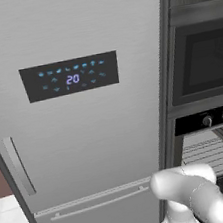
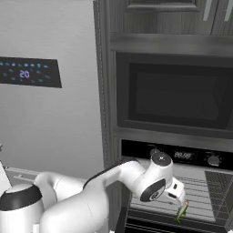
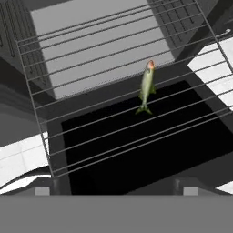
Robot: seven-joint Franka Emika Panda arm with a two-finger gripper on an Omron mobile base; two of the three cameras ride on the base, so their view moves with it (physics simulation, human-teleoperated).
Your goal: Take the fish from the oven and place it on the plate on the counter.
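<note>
Hand view looks down on the small olive-green fish point(image 3: 146, 87) lying on the silver wire rack point(image 3: 91, 113) of the black oven point(image 2: 182, 157), ahead of the tool point(image 2: 181, 200), whose jaws stand apart, its long axis running away from the fingers.

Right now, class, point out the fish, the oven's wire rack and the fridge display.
fish point(image 3: 146, 86): hand view, middle of its body.
wire rack point(image 3: 91, 68): hand view, a bare wire left of the fish.
fridge display point(image 1: 70, 76): left base view, centre of the dark panel with its lit digits.
</note>
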